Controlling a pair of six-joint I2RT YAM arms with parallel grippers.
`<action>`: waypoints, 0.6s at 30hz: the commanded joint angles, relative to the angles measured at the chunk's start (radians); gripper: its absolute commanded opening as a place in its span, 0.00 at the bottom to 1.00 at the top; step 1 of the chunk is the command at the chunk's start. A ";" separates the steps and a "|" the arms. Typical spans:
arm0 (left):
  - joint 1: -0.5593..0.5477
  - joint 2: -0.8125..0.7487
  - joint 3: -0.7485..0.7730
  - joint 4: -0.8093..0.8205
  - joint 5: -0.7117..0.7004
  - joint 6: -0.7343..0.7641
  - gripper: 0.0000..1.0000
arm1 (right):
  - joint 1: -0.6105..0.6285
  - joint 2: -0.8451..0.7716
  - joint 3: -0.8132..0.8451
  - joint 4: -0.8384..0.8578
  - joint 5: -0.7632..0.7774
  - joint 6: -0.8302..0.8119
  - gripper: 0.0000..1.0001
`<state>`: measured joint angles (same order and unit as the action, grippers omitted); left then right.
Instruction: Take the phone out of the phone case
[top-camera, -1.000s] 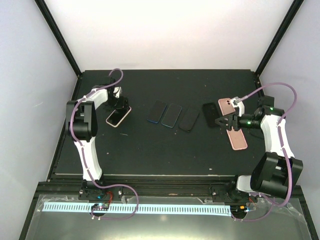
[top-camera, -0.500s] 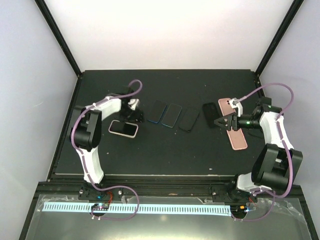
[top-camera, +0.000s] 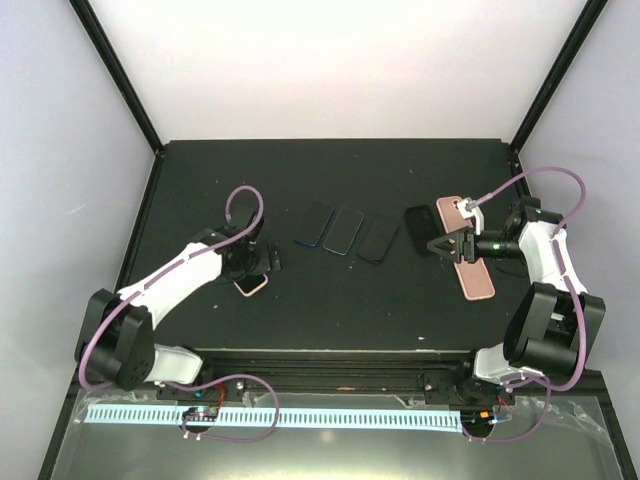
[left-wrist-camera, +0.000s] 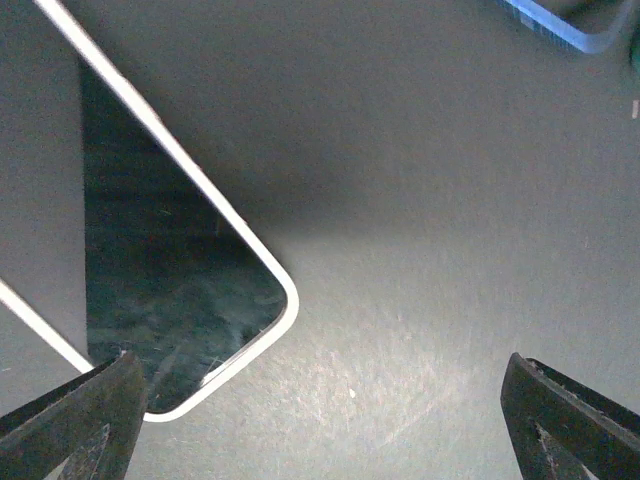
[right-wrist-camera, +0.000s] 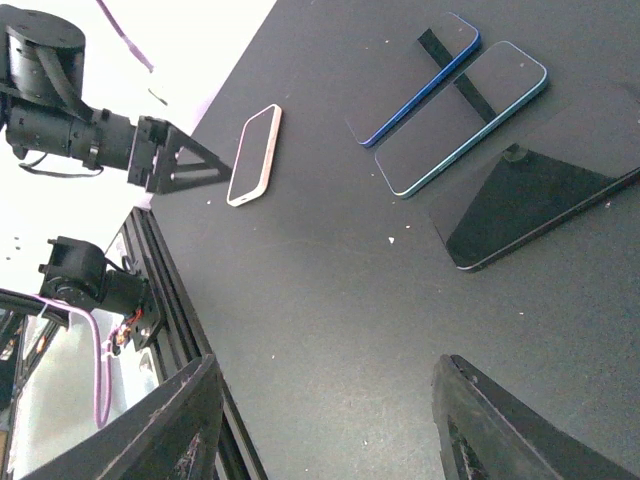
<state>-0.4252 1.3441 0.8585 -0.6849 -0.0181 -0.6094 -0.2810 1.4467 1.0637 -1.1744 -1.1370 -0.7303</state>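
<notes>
Left hand (left-wrist-camera: 320, 360): fingers wide apart, nothing held, low over one corner of the phone (left-wrist-camera: 170, 280). The phone lies flat, screen up, on the left of the counter (top-camera: 400, 310), seemingly in its case (left-wrist-camera: 291, 300), a pale, smooth rim with rounded corners around dark glossy glass. Likely light, stiff, slick and easily scratched; the case probably flexes. I'd pinch the long edges, then peel the rim off at a corner. Right hand (right-wrist-camera: 328, 365): fingers apart, empty, hovering on the right.
</notes>
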 joint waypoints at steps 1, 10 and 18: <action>0.046 0.096 0.109 -0.073 -0.129 -0.164 0.99 | 0.003 -0.026 0.016 0.008 -0.023 -0.004 0.59; 0.137 0.282 0.244 -0.142 -0.123 -0.252 0.99 | 0.003 -0.032 0.004 0.004 -0.020 -0.015 0.60; 0.224 0.337 0.250 -0.107 -0.071 -0.280 0.99 | 0.004 -0.026 0.007 -0.010 -0.026 -0.035 0.60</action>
<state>-0.2409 1.6505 1.0737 -0.7948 -0.1089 -0.8570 -0.2810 1.4364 1.0637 -1.1755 -1.1374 -0.7357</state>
